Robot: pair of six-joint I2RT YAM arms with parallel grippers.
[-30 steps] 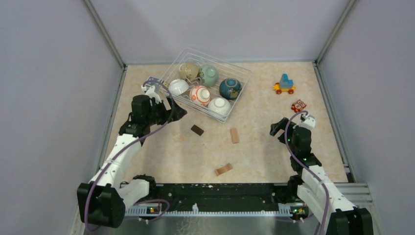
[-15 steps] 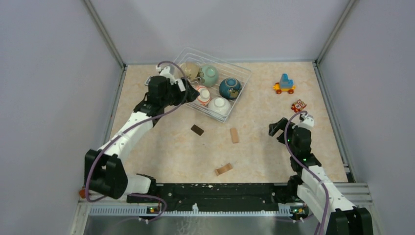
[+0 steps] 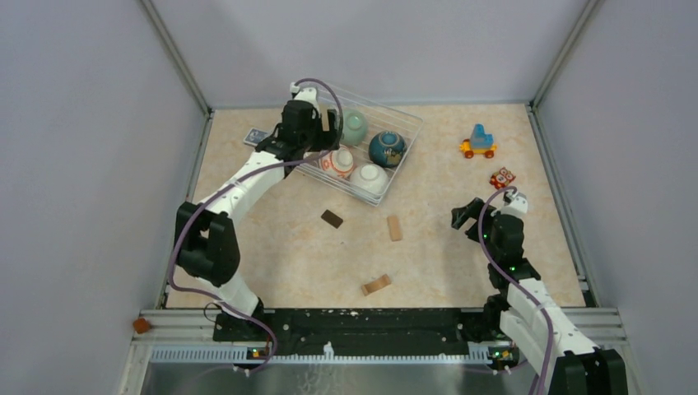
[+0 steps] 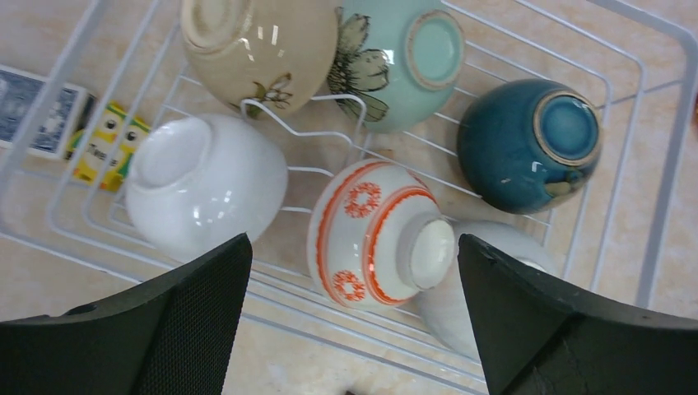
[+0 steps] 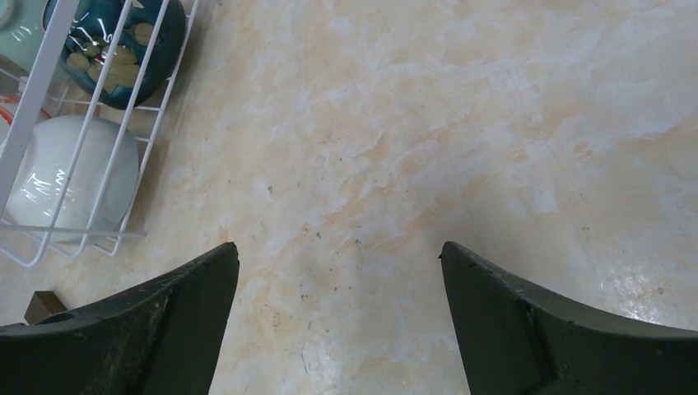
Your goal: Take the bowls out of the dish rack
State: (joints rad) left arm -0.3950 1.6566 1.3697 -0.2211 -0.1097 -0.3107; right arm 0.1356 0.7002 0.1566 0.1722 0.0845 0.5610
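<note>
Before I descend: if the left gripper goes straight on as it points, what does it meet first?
Probably the orange-patterned bowl in the dish rack, centred in front of the open left gripper, though depth is unclear.

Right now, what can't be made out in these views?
Top view: the left hand covers the beige bowl and one white bowl.
Left wrist: the other white bowl sits mostly behind the patterned bowl and a finger.
Right wrist: the dark blue bowl is cut by the top edge, behind dish rack wires.
No view shows any bowl's inside.
</note>
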